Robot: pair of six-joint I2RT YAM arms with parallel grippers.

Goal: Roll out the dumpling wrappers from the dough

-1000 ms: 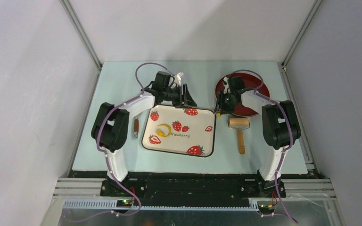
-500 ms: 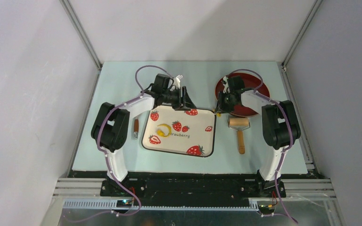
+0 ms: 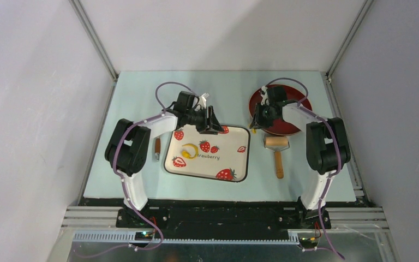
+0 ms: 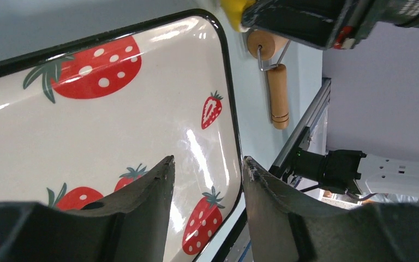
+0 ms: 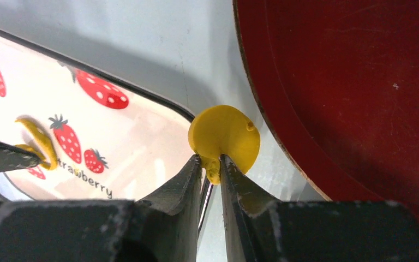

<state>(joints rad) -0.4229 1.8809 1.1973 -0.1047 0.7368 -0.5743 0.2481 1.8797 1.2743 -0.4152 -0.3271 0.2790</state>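
Observation:
My right gripper (image 5: 211, 161) is shut on the edge of a bright yellow dumpling wrapper (image 5: 225, 136), a small round disc. It holds the wrapper above the gap between the strawberry tray (image 5: 103, 131) and the red plate (image 5: 360, 82). In the top view this gripper (image 3: 254, 126) is at the plate's left rim. The yellow dough (image 3: 190, 150), a curved ring-like piece, lies on the tray (image 3: 234, 164) and also shows in the right wrist view (image 5: 41, 139). My left gripper (image 4: 208, 164) is open and empty above the tray's far edge (image 3: 213, 125). No tan-brown wrapper is in view.
A wooden rolling pin (image 3: 276, 148) lies right of the tray, just below the red plate (image 3: 292, 112); it also shows in the left wrist view (image 4: 275, 93). A small brown-handled tool (image 3: 157, 148) lies left of the tray.
My left gripper has moved a little nearer and lower, over the tray's far edge. My right gripper has closed on the yellow wrapper and risen slightly.

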